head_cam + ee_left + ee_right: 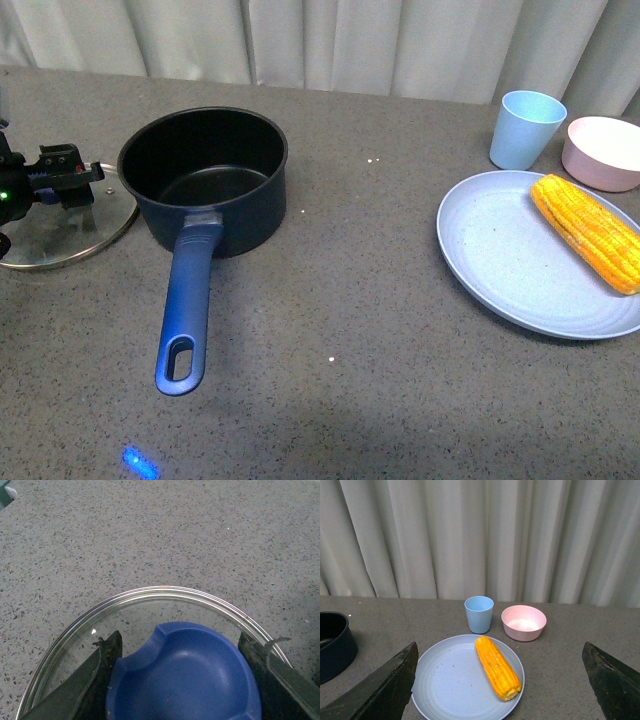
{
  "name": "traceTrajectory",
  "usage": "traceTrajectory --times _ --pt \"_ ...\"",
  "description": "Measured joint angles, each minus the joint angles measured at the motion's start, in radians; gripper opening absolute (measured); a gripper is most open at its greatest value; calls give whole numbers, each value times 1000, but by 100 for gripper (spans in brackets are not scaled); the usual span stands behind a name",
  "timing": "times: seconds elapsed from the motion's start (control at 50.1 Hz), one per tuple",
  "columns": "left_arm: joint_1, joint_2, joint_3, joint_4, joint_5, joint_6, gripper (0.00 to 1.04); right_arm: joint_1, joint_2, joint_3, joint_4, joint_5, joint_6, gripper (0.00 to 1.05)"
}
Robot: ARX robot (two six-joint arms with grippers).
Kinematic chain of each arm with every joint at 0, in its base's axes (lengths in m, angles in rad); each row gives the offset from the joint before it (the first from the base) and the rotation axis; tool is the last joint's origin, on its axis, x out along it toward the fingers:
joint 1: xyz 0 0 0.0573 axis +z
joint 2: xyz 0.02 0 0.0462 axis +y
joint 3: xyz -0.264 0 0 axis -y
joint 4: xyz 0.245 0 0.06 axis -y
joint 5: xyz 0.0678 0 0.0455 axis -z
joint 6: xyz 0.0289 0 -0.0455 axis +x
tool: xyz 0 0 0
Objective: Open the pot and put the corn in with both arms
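Observation:
The dark navy pot (pixel 205 180) stands open on the grey counter at left of centre, its blue handle (pixel 185 310) pointing toward me. My left gripper (pixel 62 172) is partly open around the blue knob (pixel 185 675) of the glass pot lid (pixel 60 225), which rests on the counter just left of the pot. The yellow-orange corn (pixel 590 232) lies on a pale blue plate (pixel 500 255) at right. The right wrist view shows the corn (pixel 497 667) on the plate (pixel 445 680) ahead of my open, empty right gripper (pixel 502 690), well short of it.
A light blue cup (pixel 527 128) and a pale pink bowl (pixel 603 152) stand behind the plate. White curtains hang along the counter's far edge. The pot's side shows at the edge of the right wrist view (pixel 335 647).

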Motion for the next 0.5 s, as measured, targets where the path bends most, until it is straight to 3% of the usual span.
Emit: traceTrajectory --times 0.08,0.259,0.499 --pt "0 0 0 0 2 -4 69 0 0 0 0 0 0 96" --pt "0 0 1 9 15 -18 100 0 0 0 0 0 0 96" --pt "9 -99 -48 -13 3 -51 98 0 0 0 0 0 0 96"
